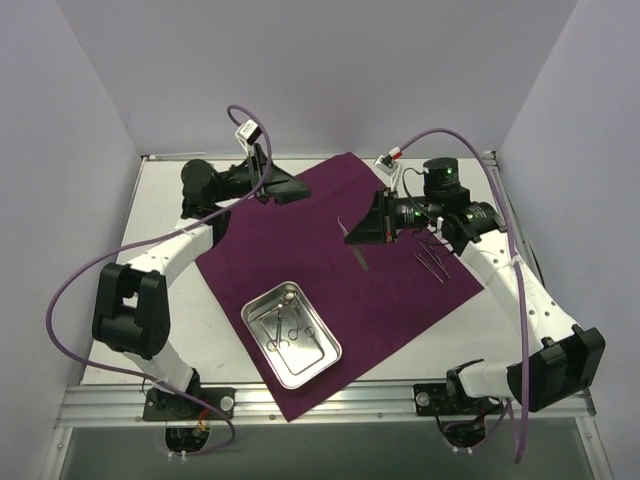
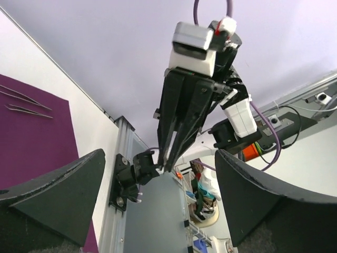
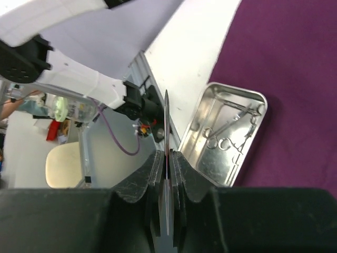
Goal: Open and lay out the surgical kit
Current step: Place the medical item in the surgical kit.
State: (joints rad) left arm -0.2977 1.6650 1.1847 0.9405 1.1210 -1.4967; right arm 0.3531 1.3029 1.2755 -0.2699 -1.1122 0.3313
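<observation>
The maroon cloth wrap lies spread flat on the table. On its near part sits the steel tray with ring-handled instruments inside, also seen in the right wrist view as tray and instruments. My right gripper hovers over the middle of the cloth, shut on a thin metal instrument seen edge-on. Slim tweezers lie on the cloth to its right. My left gripper stands open and empty at the cloth's far left corner, its dark fingers spread wide.
White walls close in the table on three sides. An aluminium rail runs along the near edge by the arm bases. Purple cables loop off both arms. Bare white tabletop flanks the cloth on the left.
</observation>
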